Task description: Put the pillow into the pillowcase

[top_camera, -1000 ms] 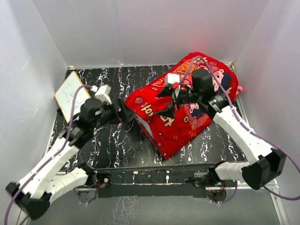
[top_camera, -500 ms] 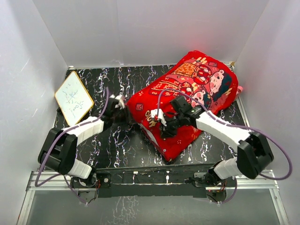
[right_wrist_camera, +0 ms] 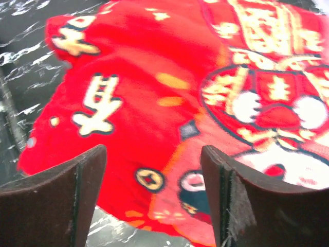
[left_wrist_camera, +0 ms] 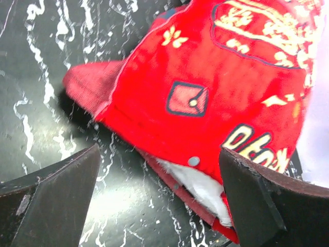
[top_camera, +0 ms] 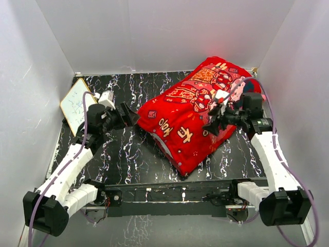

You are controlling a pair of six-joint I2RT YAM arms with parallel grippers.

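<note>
Black marbled table (top_camera: pixel 133 154) bears pillowcase (top_camera: pixel 190 118) and whiteboard (top_camera: pixel 74 103)

top camera sat high behind the arm bases (top_camera: pixel 110 197), looking down over the whole table (top_camera: pixel 128 154). left wrist camera peered in close between its fingers (left_wrist_camera: pixel 51 200) at the pillowcase (left_wrist_camera: pixel 216 92) corner. right wrist camera hung close over its printed face. all three shared that pillowcase.

I got bright, even light; right wrist view was motion-blurred over the pillowcase (right_wrist_camera: pixel 154 92), left wrist sharp, shadows soft.
</note>
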